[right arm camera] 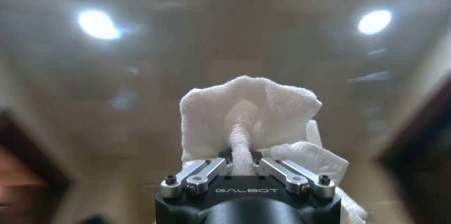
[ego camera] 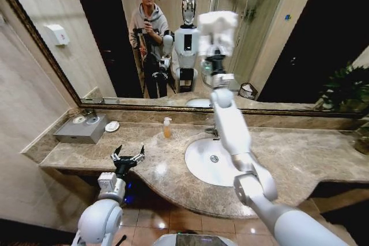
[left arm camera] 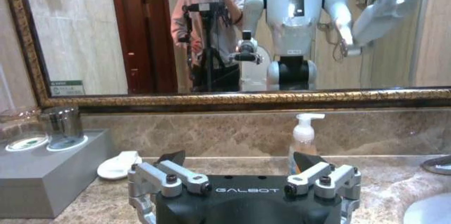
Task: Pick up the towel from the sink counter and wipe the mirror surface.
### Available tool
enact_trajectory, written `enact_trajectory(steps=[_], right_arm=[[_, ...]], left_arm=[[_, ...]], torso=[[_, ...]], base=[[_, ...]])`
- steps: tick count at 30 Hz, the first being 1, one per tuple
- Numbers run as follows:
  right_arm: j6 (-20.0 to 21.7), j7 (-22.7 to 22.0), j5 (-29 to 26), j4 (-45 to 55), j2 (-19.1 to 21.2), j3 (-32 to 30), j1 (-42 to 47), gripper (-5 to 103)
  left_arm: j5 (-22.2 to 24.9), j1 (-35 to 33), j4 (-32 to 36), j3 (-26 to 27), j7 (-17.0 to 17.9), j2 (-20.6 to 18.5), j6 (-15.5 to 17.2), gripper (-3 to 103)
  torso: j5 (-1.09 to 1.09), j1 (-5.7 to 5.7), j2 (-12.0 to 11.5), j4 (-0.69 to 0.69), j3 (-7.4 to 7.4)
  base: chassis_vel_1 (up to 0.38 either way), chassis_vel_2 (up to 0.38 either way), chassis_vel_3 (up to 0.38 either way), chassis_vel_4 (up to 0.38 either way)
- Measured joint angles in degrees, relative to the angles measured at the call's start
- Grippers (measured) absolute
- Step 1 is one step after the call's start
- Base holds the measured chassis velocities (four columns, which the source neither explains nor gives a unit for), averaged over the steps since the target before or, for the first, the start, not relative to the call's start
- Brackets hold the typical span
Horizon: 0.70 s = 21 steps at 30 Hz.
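With the rumpled white terry towel [ego camera: 217,27] already lifted, the right gripper [right arm camera: 242,167] is clenching it against the big bronze-framed wall mirror [ego camera: 104,44] at twelve o'clock above the white basin, so wiping is underway, while the left gripper [ego camera: 128,157] is idling open-fingered over the speckled beige marble sink counter [ego camera: 155,165].

Left hand [left arm camera: 243,168] low over the speckled bench [left arm camera: 394,182], black fingertips spread wide apart, nothing between them. Beyond, a pump soap bottle [left arm camera: 303,137] against the backsplash, a white soap dish [left arm camera: 118,165] beside a grey box [left arm camera: 44,177] carrying two glass tumblers [left arm camera: 62,127]. Above, the bronze-framed mirror [left arm camera: 233,99].
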State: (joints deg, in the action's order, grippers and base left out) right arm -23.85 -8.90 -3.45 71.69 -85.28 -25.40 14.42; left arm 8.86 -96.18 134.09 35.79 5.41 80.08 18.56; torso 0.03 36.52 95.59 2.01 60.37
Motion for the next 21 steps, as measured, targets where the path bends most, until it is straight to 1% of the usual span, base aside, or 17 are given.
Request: enact_trajectory(steps=[2, 3, 5, 6, 8, 10, 11, 12, 14, 15, 16, 19, 21], right_arm=[[0.74, -1.69, -0.35, -0.05, 1.61, -2.05, 0.01, 9], [0.74, -1.69, -0.35, -0.05, 1.61, -2.05, 0.01, 9], [2.39, -3.68, -1.33, -0.29, 2.98, -2.93, 0.01, 9], [3.45, -4.31, -2.0, -0.29, 3.18, -2.98, 0.0, 9], [4.13, -4.36, -2.56, -0.21, 3.12, -2.8, 0.03, 9], [4.43, -2.67, -2.9, 0.39, 2.15, -1.77, 0.43, 9], [4.38, -1.1, -2.84, 0.85, 0.99, -0.99, 0.75, 9], [4.38, -1.1, -2.84, 0.85, 0.99, -0.99, 0.75, 9], [3.32, 2.37, -2.0, 1.74, -2.01, 1.86, 1.49, 9], [3.0, 3.23, -1.63, 1.81, -2.83, 2.64, 1.63, 9], [3.0, 3.23, -1.63, 1.81, -2.83, 2.64, 1.63, 9], [1.32, 6.35, -0.34, 1.19, -5.98, 7.31, 1.91, 9], [1.02, 7.01, -0.2, 0.83, -6.42, 8.34, 1.91, 9]], left_arm=[[0.0, 0.0, 0.0, 0.0, 0.0, 0.0, 0.0, 100], [0.0, 0.0, 0.0, 0.0, 0.0, 0.0, 0.0, 100], [0.0, 0.0, 0.0, 0.0, 0.0, 0.0, 0.0, 100], [0.0, 0.0, 0.0, 0.0, 0.0, 0.0, 0.0, 100], [0.0, -0.01, 0.0, 0.0, 0.0, 0.0, 0.0, 100], [0.0, 0.0, 0.0, 0.0, 0.0, 0.0, 0.0, 100], [0.0, 0.0, 0.0, 0.0, 0.0, 0.0, 0.0, 100], [0.0, 0.0, 0.0, 0.0, 0.0, 0.0, 0.0, 100], [0.0, -0.01, 0.0, 0.0, 0.0, 0.0, 0.0, 100], [0.0, 0.0, 0.0, 0.0, 0.0, 0.0, 0.0, 100], [0.0, 0.0, 0.0, 0.0, 0.0, 0.0, 0.0, 100], [0.0, 0.0, 0.0, 0.0, 0.0, 0.0, 0.0, 100], [0.0, 0.0, 0.0, 0.01, 0.0, 0.0, 0.0, 100]], torso=[[0.01, 0.0, 0.0, 0.01, 0.0], [0.01, 0.0, 0.0, 0.01, 0.0], [-0.01, 0.0, 0.0, 0.03, 0.0], [-0.02, 0.0, 0.0, 0.04, 0.0], [-0.02, 0.0, 0.0, 0.04, 0.0], [-0.02, 0.0, 0.0, 0.02, 0.0], [-0.02, 0.0, 0.0, 0.04, 0.0], [-0.02, 0.0, 0.0, 0.04, 0.0], [-0.04, 0.0, 0.0, 0.08, 0.0], [-0.04, 0.0, 0.0, 0.09, 0.0], [-0.04, 0.0, 0.0, 0.09, 0.0], [-0.06, 0.0, 0.0, 0.08, 0.0], [-0.05, 0.0, 0.0, 0.08, 0.0]], base=[[0.0, 0.0, 0.0, 0.0], [0.0, 0.0, 0.0, 0.0], [0.0, 0.0, 0.0, 0.0], [0.0, 0.0, 0.0, 0.0], [0.0, 0.0, 0.0, 0.0], [0.0, 0.0, 0.0, 0.0], [0.0, 0.0, 0.0, 0.0], [0.0, 0.0, 0.0, 0.0], [0.0, 0.0, 0.0, 0.0], [0.0, 0.0, 0.0, 0.0], [0.0, 0.0, 0.0, 0.0], [0.0, 0.0, 0.0, 0.0], [0.0, 0.0, 0.0, 0.0]])
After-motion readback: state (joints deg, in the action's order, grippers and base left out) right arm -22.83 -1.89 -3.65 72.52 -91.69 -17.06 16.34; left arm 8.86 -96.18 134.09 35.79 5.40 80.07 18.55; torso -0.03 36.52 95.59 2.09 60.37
